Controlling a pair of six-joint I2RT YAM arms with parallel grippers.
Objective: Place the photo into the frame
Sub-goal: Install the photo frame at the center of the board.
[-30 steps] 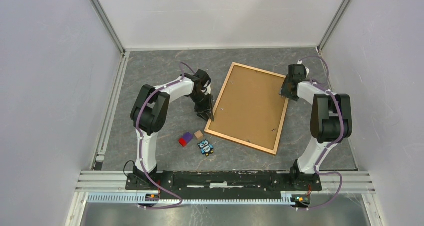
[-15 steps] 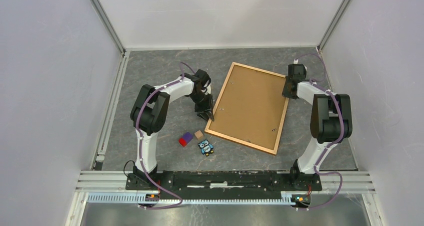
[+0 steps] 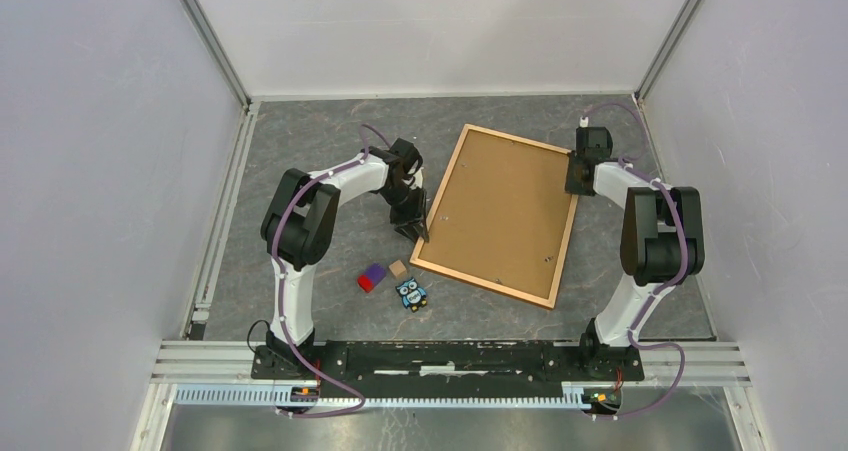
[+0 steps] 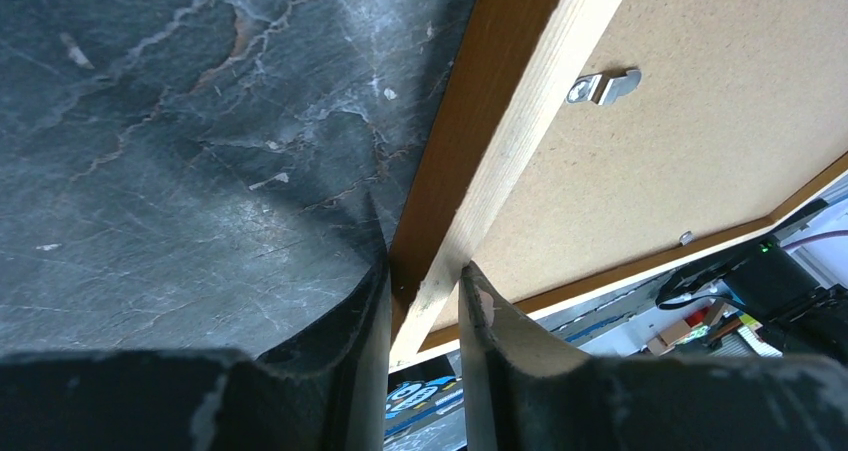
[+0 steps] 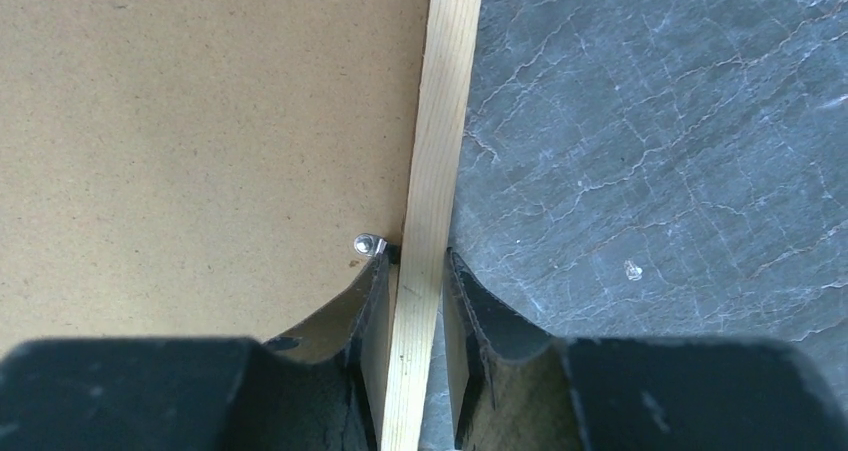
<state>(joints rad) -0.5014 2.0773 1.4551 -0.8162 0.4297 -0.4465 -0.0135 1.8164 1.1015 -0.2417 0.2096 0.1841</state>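
Pinching the frame (image 5: 445, 121) from both long sides at once. With the left gripper (image 4: 425, 281), jaws closed across one rail, one finger on the dark outer face and the other on the pale back. With the right gripper (image 5: 415, 271), jaws pressed onto the opposite rail, wood clamped snugly between the fingers. Held this way, most likely, so that the left steadies the frame while the right works the metal clip at its rail, the frame lying back-up on the table (image 3: 300, 151) (unheld, it could swivel). Just inboard of the right gripper's inner finger, a small metal turn clip (image 5: 368, 243), there to pin the brown backing board (image 3: 495, 206) in the recess. No sign of the photo around either gripper; possibly under the board, but impossible to tell from these views. On the base side of the left gripper, an owl figure (image 3: 411, 293), a red-and-purple block (image 3: 372, 277) and a tan cube (image 3: 398, 268), near the frame's corner without touching it.
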